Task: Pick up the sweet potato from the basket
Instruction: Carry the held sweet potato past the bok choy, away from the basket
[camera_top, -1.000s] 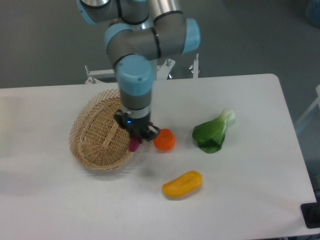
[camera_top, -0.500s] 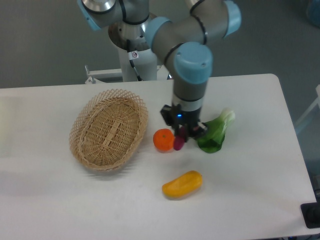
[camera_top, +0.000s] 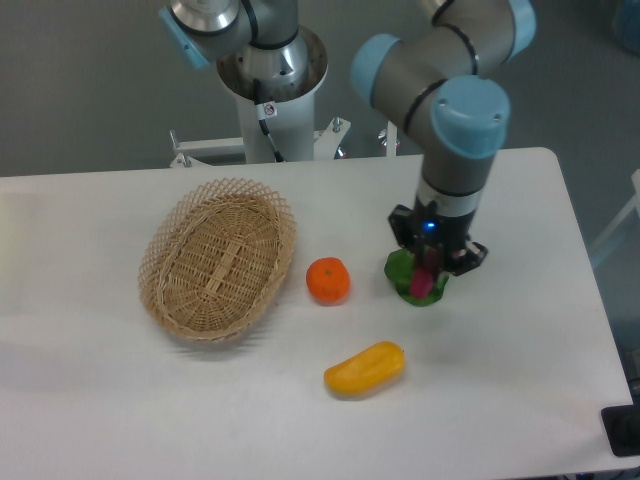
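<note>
Tool (camera_top: 427, 272) clamped on sweet potato (camera_top: 423, 282), hanging over green vegetable (camera_top: 403, 275), well apart from basket (camera_top: 217, 259)

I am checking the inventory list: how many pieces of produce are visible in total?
4. A round orange right of the wicker basket; a yellow-orange oblong fruit nearer the front; a magenta sweet potato in the gripper; a green leafy vegetable partly hidden beneath.

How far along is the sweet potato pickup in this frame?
Done: the basket holds no produce, and the sweet potato is out of it. In hand: the gripper is shut on the sweet potato, holding it over the green leafy vegetable, right of the orange. Left: nothing of the pickup itself; no release yet.
</note>
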